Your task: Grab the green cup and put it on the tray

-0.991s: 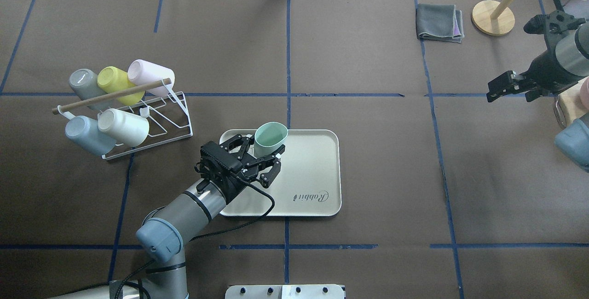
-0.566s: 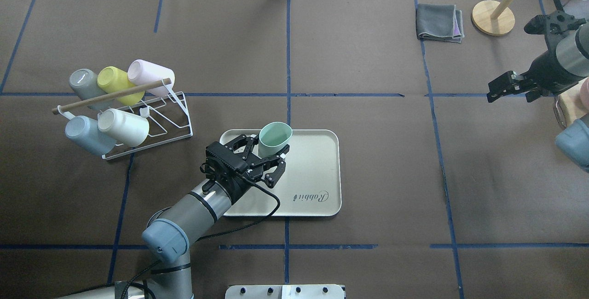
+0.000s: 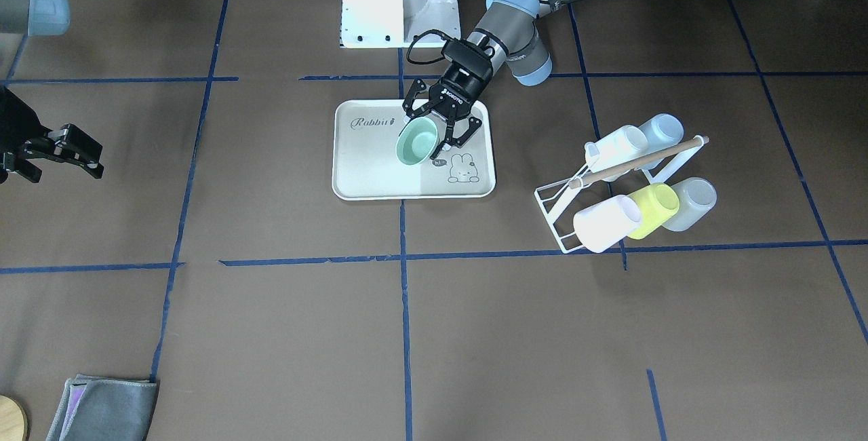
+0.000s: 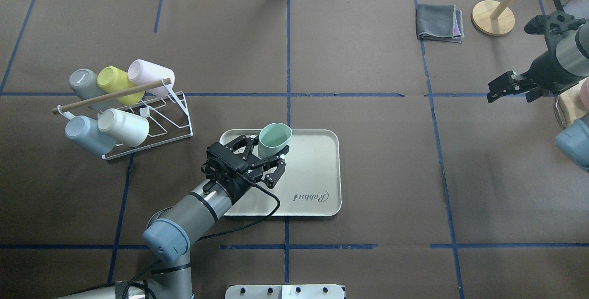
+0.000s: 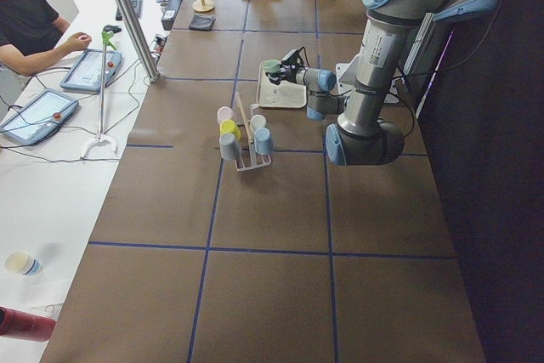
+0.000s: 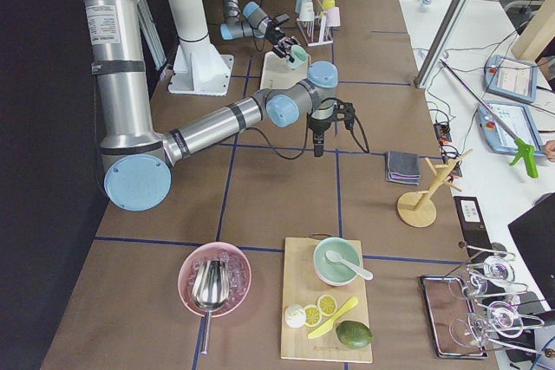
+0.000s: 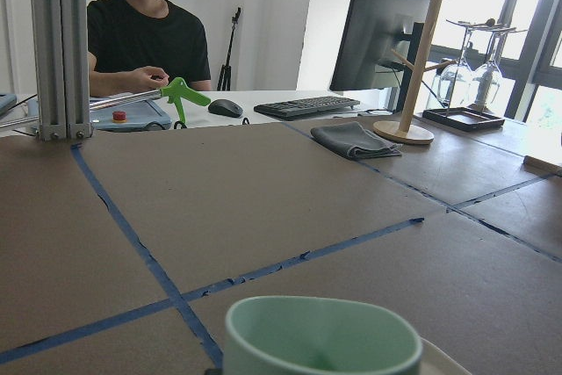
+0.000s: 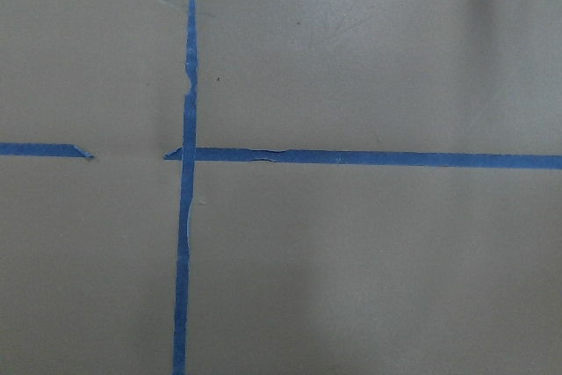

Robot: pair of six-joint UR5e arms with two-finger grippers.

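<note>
Over the middle of the tray's far side, the left end effector grips the green cup, one finger pressed to each side, mouth up. Whether the cup's base already touches the tray cannot be told.

The main risk, as I judge it, is the spot. The cup hangs close to the far rim, so a release there could land its base partly on the raised edge. It would then tip and roll off onto the surface. Letting go while the cup leans would have the same result. Spreading fingers could also catch the rim on the left side, or nudge the cup as they draw back.

Room is generous elsewhere. The tray's right half and near part lie bare, so shifting right and nearer looks safe. The rack of cups stands well apart on the left. The right end effector hangs far right, fingers parted and empty, well clear.
</note>
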